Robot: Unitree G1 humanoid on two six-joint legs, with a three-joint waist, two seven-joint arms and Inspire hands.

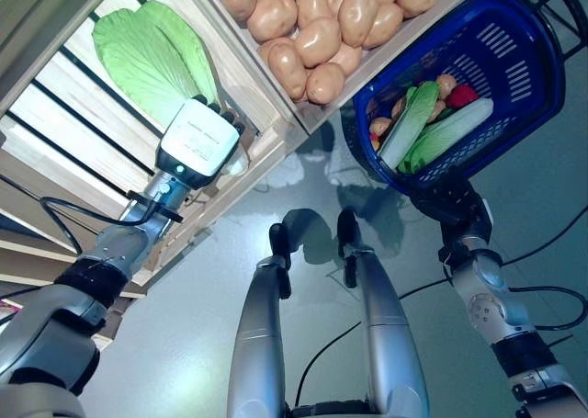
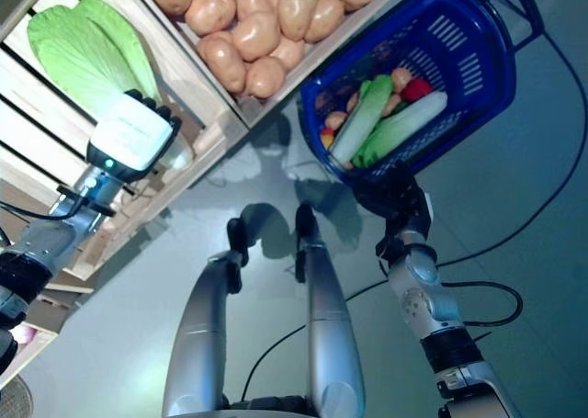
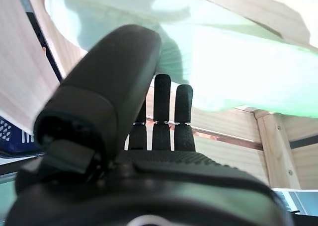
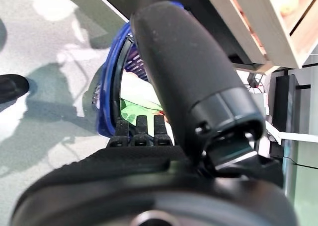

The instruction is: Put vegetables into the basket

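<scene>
A pale green leafy cabbage (image 1: 147, 55) lies on the slatted shelf of the wooden stand. My left hand (image 1: 197, 142) is at its near end, fingers (image 3: 161, 112) straight and reaching up to the leaf (image 3: 223, 52); it holds nothing. The blue basket (image 1: 542, 78) stands on the floor to the right of the stand. In it lie two long green-and-white vegetables (image 1: 409, 124), a red one (image 1: 462, 95) and small potatoes (image 1: 446, 83). My right hand (image 1: 446, 202) is just outside the basket's near rim (image 4: 107, 102), fingers (image 4: 141, 129) straight.
The wooden stand (image 1: 276, 138) fills the left and top, with a crate corner jutting towards the basket. Grey floor (image 1: 551, 207) lies around and to the right of the basket.
</scene>
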